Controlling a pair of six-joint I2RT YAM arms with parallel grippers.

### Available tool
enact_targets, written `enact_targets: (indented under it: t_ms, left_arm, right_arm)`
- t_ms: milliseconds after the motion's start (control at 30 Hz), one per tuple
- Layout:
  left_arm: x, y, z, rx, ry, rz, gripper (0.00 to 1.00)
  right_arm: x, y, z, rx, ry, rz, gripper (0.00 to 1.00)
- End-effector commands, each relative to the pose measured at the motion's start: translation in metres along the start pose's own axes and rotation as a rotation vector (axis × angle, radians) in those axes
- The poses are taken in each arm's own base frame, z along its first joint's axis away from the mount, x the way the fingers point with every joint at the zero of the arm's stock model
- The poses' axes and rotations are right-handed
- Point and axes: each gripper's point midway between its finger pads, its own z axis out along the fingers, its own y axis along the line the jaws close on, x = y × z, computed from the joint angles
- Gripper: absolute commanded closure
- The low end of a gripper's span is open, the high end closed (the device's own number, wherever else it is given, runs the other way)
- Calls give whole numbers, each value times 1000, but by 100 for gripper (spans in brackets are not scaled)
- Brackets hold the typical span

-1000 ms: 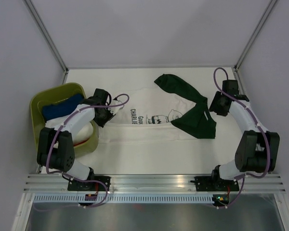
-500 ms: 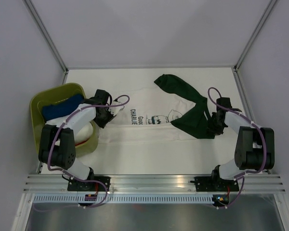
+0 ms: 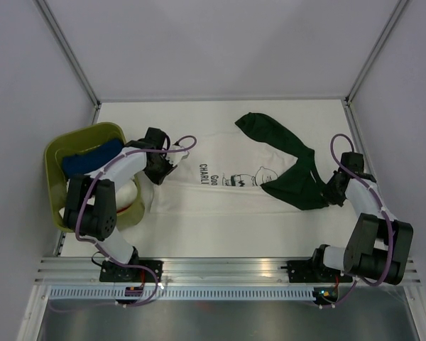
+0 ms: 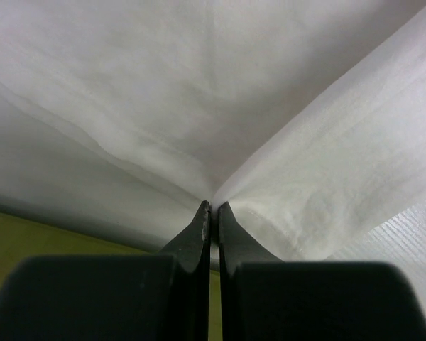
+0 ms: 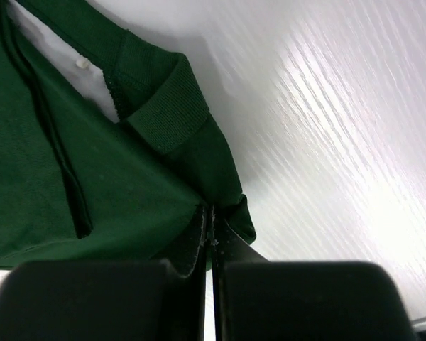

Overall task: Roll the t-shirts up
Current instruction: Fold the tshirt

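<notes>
Now that my right gripper point(image 5: 210, 213) has just clamped shut on the shirt's green end point(image 5: 71, 163), with my left gripper point(image 4: 211, 210) pinching its white end point(image 4: 199, 92), I reckon I can pull it taut.

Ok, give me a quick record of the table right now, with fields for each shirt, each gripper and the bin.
white t-shirt: spread out across the middle of the table, print facing up
white t-shirt's dark green sleeves and collar: at its right end
left gripper: shut on the white t-shirt's cloth at its left end, next to the bin
right gripper: shut on the white t-shirt's dark green right edge
olive-green bin: at the table's left edge, blue cloth inside
</notes>
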Motion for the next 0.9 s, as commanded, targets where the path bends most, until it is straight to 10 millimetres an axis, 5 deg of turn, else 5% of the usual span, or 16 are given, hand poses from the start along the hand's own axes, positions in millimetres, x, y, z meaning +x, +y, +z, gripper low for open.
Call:
enact_targets:
  t_ms: [0, 433, 533, 567, 600, 633, 733, 867]
  left_arm:
    - [-11, 2, 3, 7, -21, -28, 98]
    - [3, 7, 14, -29, 54, -65, 96]
    - [-10, 11, 9, -39, 18, -99, 66]
    - [-17, 13, 5, -43, -8, -116, 48]
    - [-25, 14, 0, -50, -41, -128, 39]
    - [-38, 20, -14, -73, -106, -135, 25]
    - [-65, 31, -48, -135, -248, -153, 14]
    - [-70, 12, -60, -119, -286, -88, 22]
  right_arm:
    - [15, -19, -1, 62, 24, 57, 100]
    - [2, -16, 7, 53, 8, 50, 98]
    - [-27, -15, -7, 73, -63, 10, 57]
    - [-36, -15, -12, 82, -90, 1, 43]
    - [-49, -18, -21, 111, -135, -9, 39]
    - [-66, -12, -37, 109, -197, -19, 36]
    - [-76, 1, -64, 135, -285, -86, 35]
    - [-23, 48, -54, 5, -170, -174, 42]
